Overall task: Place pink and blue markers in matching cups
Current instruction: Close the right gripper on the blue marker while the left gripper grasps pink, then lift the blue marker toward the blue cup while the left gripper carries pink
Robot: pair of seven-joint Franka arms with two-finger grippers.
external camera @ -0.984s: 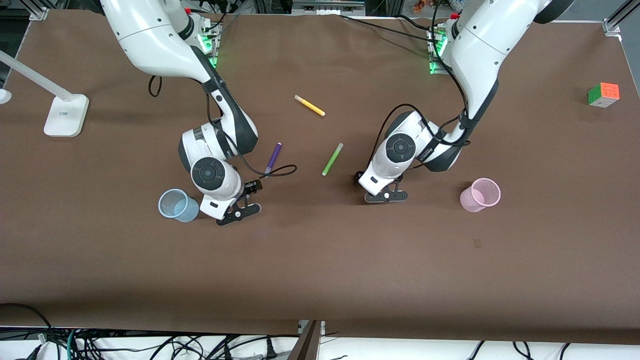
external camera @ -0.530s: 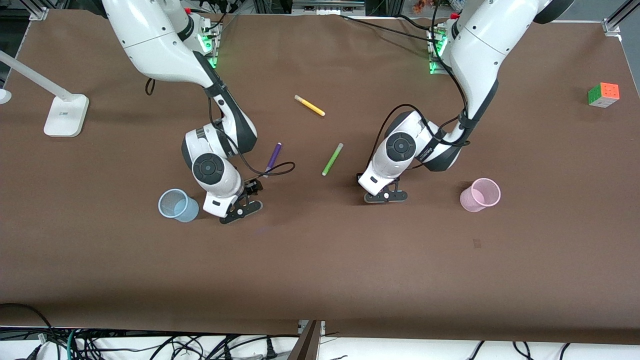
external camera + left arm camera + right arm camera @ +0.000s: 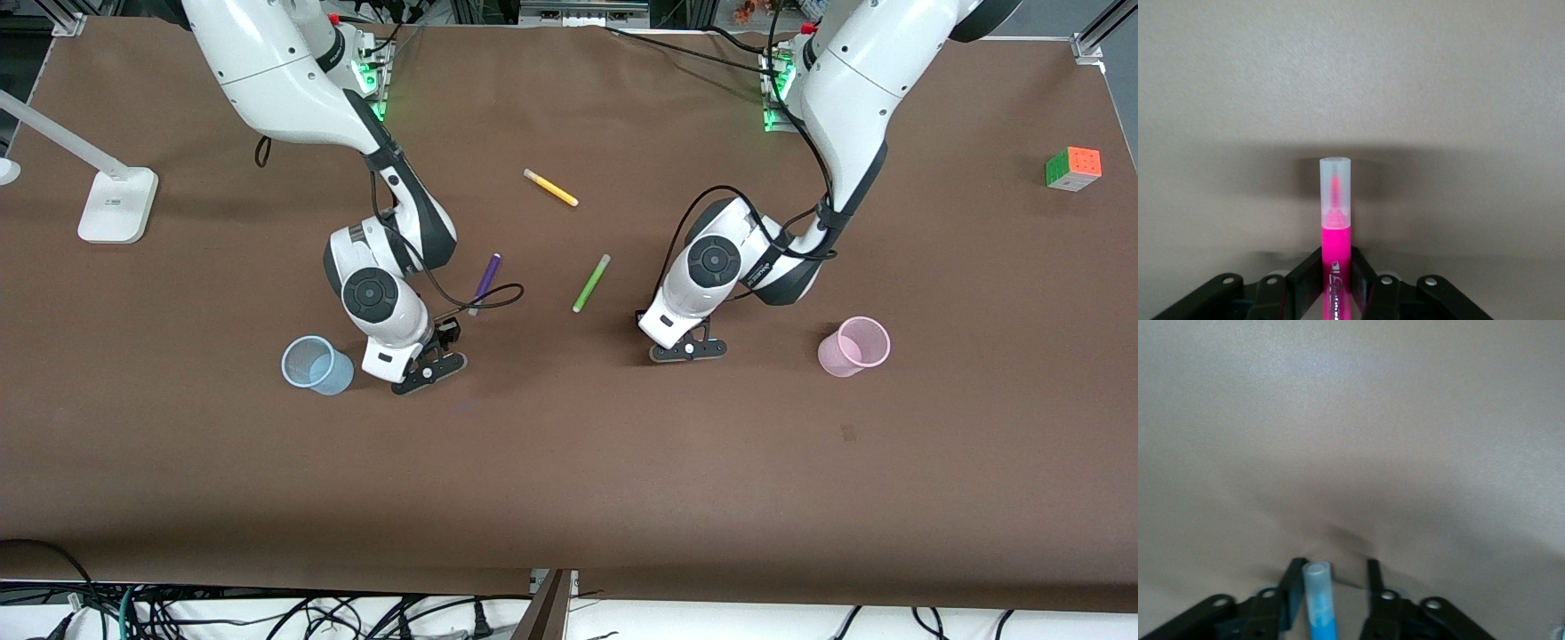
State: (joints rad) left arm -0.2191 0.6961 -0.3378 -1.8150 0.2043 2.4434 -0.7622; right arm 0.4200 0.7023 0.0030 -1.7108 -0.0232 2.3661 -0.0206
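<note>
Two grippers, two markers, cups waiting near the table's middle band.

The left gripper (image 3: 1336, 283) is clamped on the pink marker (image 3: 1335, 220), its glossy magenta barrel squeezed between the black jaws and its frosted, translucent cap jutting out past them over bare brown tabletop; the pale pink cup (image 3: 854, 346), a translucent tumbler with a rolled rim, stands beside it toward the left arm's end of the table. The right gripper (image 3: 1331, 587) has its jaws parted, the blue marker (image 3: 1320, 603) lying against one finger (image 3: 1293, 585) with a gap to the other; the light blue cup (image 3: 314, 364) stands just beside that gripper. Purple (image 3: 484, 280), lime-green (image 3: 591, 283) and yellow (image 3: 550, 188) markers lie flat toward the robots' edge.
</note>
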